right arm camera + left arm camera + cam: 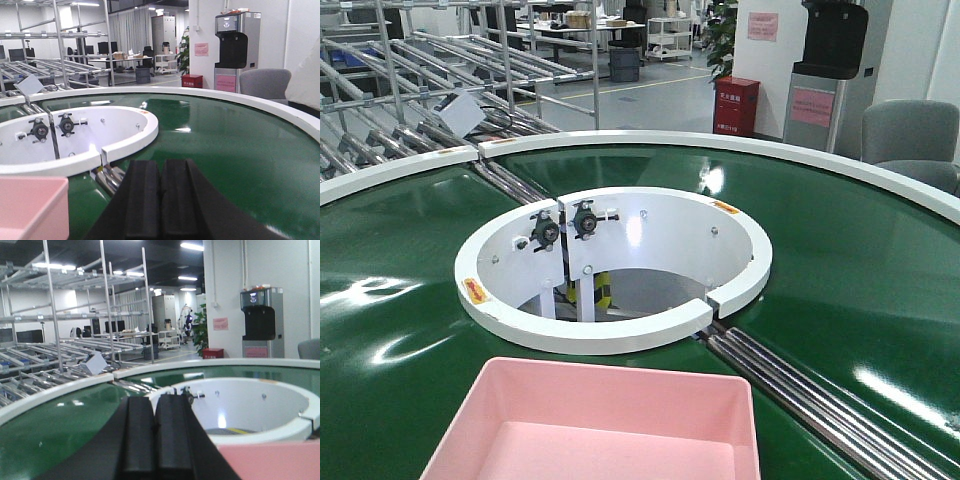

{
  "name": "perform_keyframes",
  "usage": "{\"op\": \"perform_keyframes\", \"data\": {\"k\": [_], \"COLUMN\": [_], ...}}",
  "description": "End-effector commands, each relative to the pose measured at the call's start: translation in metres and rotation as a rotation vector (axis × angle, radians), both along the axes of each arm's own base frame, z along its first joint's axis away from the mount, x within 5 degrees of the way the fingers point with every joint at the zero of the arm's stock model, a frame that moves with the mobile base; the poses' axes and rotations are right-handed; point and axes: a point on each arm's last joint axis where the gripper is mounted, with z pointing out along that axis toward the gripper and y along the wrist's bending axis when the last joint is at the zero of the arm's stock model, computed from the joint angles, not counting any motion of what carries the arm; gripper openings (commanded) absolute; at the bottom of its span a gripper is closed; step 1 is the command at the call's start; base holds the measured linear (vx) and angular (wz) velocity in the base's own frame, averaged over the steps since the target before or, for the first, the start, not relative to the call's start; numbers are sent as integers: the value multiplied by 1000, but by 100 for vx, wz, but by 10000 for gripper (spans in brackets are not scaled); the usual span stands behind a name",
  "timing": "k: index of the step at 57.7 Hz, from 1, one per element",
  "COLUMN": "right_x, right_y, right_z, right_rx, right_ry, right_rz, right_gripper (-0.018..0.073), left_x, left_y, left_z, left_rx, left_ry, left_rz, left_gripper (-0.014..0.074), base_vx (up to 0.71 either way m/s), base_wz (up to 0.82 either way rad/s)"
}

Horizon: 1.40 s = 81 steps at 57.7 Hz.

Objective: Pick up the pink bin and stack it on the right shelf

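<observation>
My left gripper (155, 402) and my right gripper (160, 167) look alike: each has two matte black, blocky fingers (140, 437) with flat tops and squared tips, flaring below into sloped black sides.

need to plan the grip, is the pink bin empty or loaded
Empty as far as shown: the pink bin shows a bare floor; its near end is out of frame.

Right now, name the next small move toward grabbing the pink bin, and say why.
Probably open up first: the left fingers and right fingers are pressed shut and empty, and the pink bin sits between them on the green belt, untouched. Shut, they cannot take its rim.
</observation>
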Motion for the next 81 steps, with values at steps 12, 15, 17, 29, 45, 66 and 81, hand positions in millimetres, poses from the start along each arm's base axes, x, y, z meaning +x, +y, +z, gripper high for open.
{"op": "perform_keyframes", "data": {"k": [12,15,17,29,45,66,81], "right_x": [50,63,70,100,106,161,235], "right_y": [-2,-2,-3,-4,-4,2,65], "right_z": [65,58,54,33,27,36,32], "right_rx": [-7,-5,-4,2,3,79,80], "right_ry": [46,101,135,283,317,674,905], "right_rz": [-1,0,0,1,2,52,281], "right_gripper": [-8,-6,-1,108,434,462,460], "left_x": [50,64,72,113,131,182,251], "left_y": [-4,-6,-6,-9,-11,-18,-66], "left_z": [72,65,60,31,16,55,42], "left_rx": [-4,0,4,21,27,-21,98], "left_ry": [67,129,182,398,482,632,888], "left_rz": [-9,-9,-7,-5,-4,-23,-251], "left_gripper": [0,3,4,113,456,481,481], "base_vx": [0,0,0,0,0,0,0], "base_wz": [0,0,0,0,0,0,0]}}
